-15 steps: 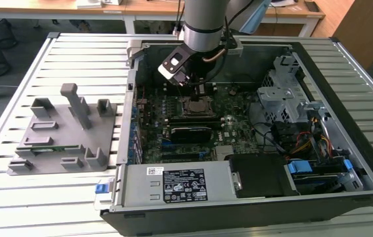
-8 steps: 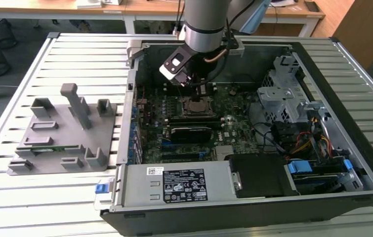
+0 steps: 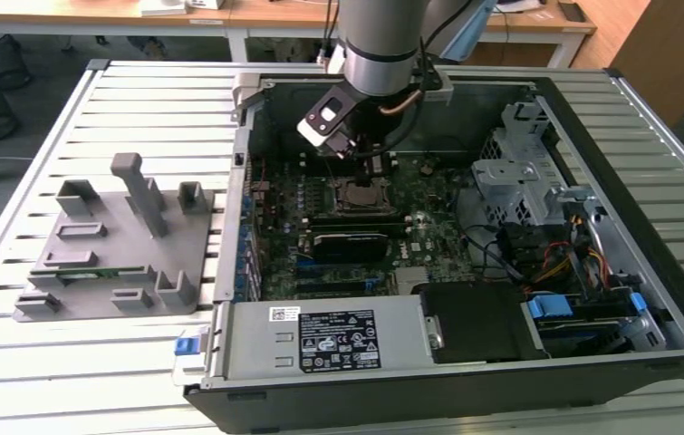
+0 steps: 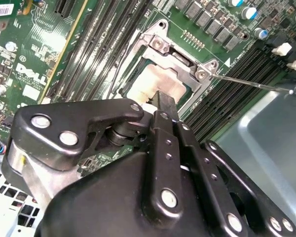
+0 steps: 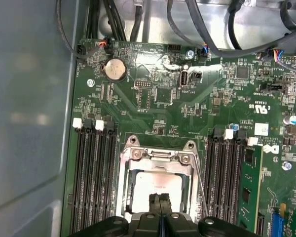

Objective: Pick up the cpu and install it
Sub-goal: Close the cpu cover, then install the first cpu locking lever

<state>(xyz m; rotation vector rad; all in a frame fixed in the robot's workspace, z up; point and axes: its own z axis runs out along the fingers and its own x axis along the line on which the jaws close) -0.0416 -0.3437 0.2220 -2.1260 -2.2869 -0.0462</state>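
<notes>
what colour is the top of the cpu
Pale silver; the cpu shows best in the first wrist view.

From my remote station I see a white slatted metal table carrying a grey plastic fixture tray at nine o'clock and, just beside it, an open black computer case at three o'clock.

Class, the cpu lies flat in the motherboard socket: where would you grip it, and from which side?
Probably by two opposite thin edges, from straight above: the cpu lies flat, broad top up, with the metal socket frame hemming its sides.
</notes>
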